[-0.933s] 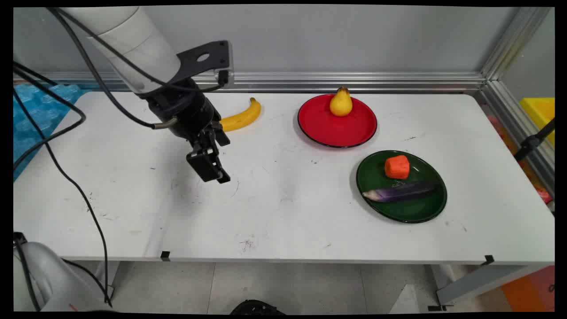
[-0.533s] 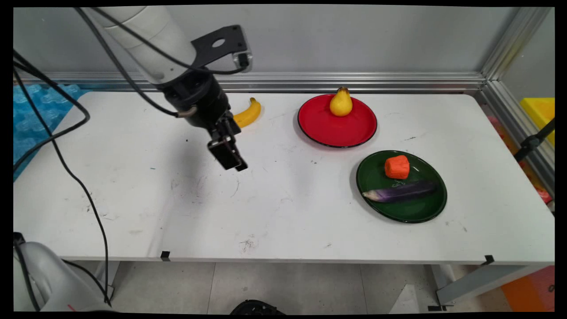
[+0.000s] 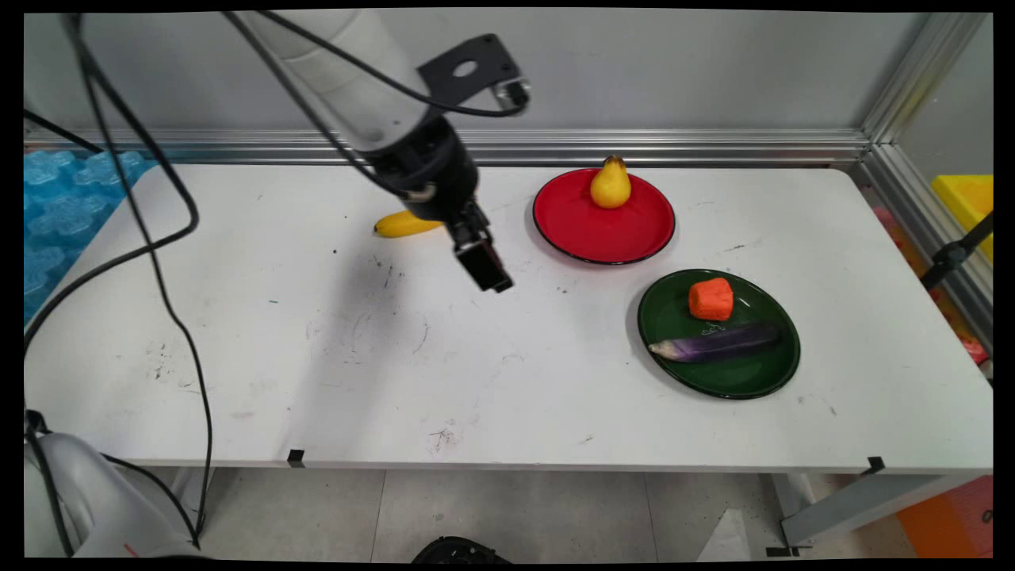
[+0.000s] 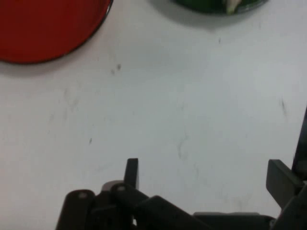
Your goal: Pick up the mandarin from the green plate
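Observation:
My gripper [image 3: 493, 279] hangs over bare white table [image 3: 492, 373], tilted down and to the right, open and holding nothing. In the hand view its fingers [image 4: 132, 171] stand wide apart above the table top. Just behind it lies a yellow banana [image 3: 403, 225], half hidden by the wrist. To its right is a red plate [image 3: 603, 234] with a yellow pear [image 3: 610, 186] at its far rim. Further right, a green plate [image 3: 682, 377] carries an orange cube [image 3: 710, 299] and a purple eggplant [image 3: 714, 343]. The hand view shows the red plate [image 4: 43, 28] at top left and the green plate's edge [image 4: 201, 5] at the top.
Blue bubble wrap [image 3: 63, 190] lies off the table's left end. An aluminium rail [image 3: 674, 147] runs along the back wall and down the right side. A yellow bin [image 3: 963, 198] stands beyond the right edge. Black cables [image 3: 158, 262] hang over the table's left part.
The arm has swung to the right and slightly back, carrying the gripper from the left-middle of the table to a spot near the red plate. The wrist now covers the banana's right half.

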You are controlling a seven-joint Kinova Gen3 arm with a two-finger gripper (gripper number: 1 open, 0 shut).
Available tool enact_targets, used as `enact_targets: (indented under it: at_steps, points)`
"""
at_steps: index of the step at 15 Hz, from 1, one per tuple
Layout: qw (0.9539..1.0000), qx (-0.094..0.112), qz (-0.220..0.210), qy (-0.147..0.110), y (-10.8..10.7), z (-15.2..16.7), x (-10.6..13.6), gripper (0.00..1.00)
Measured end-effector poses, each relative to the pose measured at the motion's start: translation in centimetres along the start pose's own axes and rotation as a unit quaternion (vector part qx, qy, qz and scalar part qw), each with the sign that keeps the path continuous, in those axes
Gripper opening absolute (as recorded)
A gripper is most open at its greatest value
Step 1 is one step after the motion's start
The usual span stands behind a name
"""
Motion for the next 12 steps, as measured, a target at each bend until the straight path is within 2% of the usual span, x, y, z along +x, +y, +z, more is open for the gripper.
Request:
enact_targets:
  at_steps: [7,12]
  points:
    - [0.9994,-0.004,0.004,0.033,0.9,5.3,5.8,1.0]
    - [0.9991,-0.003,0.01,0.041,1.7,9.0,9.2,1.0]
